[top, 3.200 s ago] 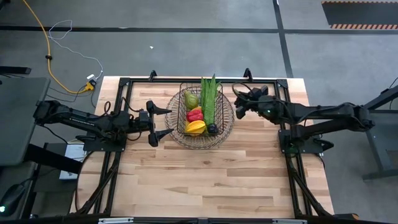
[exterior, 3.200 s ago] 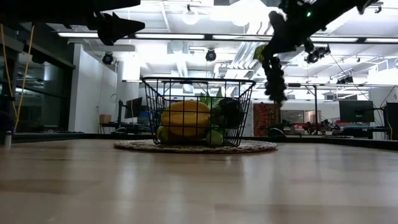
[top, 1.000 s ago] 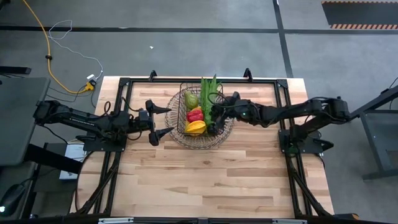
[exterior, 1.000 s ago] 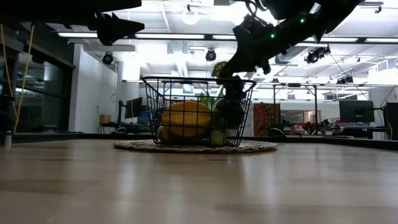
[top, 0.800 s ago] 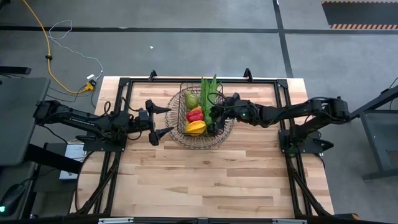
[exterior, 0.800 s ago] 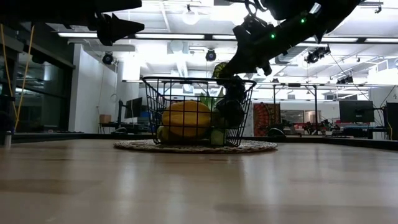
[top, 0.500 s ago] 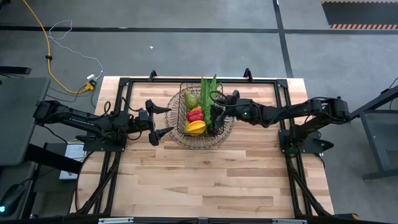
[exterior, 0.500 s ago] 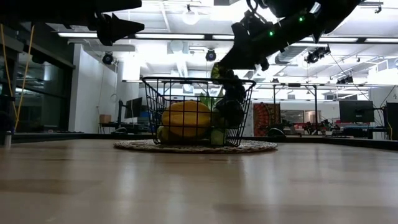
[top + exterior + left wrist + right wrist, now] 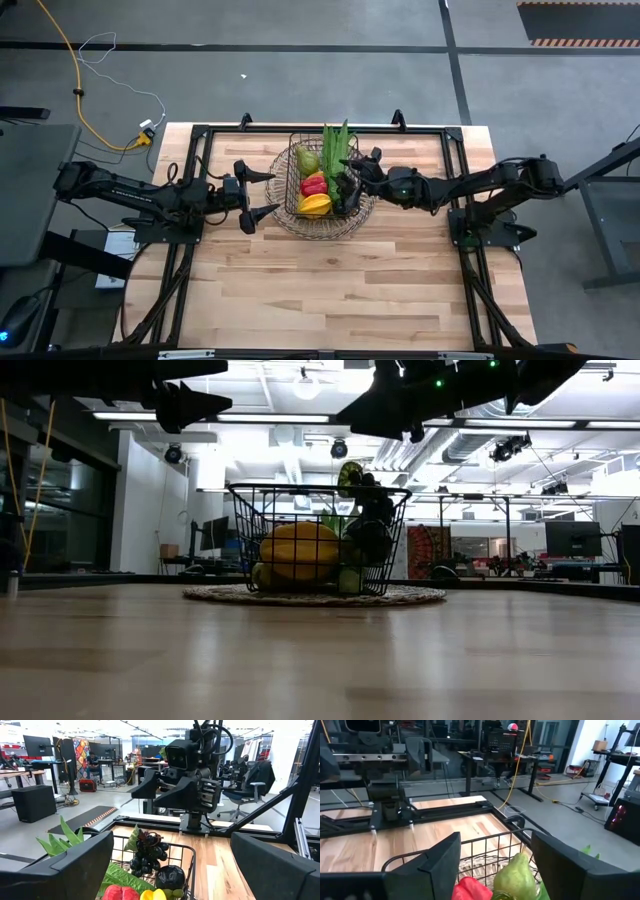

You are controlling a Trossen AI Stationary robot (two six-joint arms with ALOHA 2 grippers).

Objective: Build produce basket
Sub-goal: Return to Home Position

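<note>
A dark wire basket [image 9: 283,168] sits mid-way across the table [image 9: 330,280], holding the produce [image 9: 315,186]. The right hand [image 9: 355,175], fingers spread and empty, hangs over the basket's right edge, with the grapes [image 9: 147,852] just beneath. Its retreat likely runs upward and rightward, clear of the rim. The left hand [image 9: 271,193], fingers likewise apart, waits just left of the basket.

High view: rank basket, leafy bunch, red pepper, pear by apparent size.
1. basket, far the largest
2. leafy bunch
3. red pepper and pear: look about alike, so not ranked
</note>
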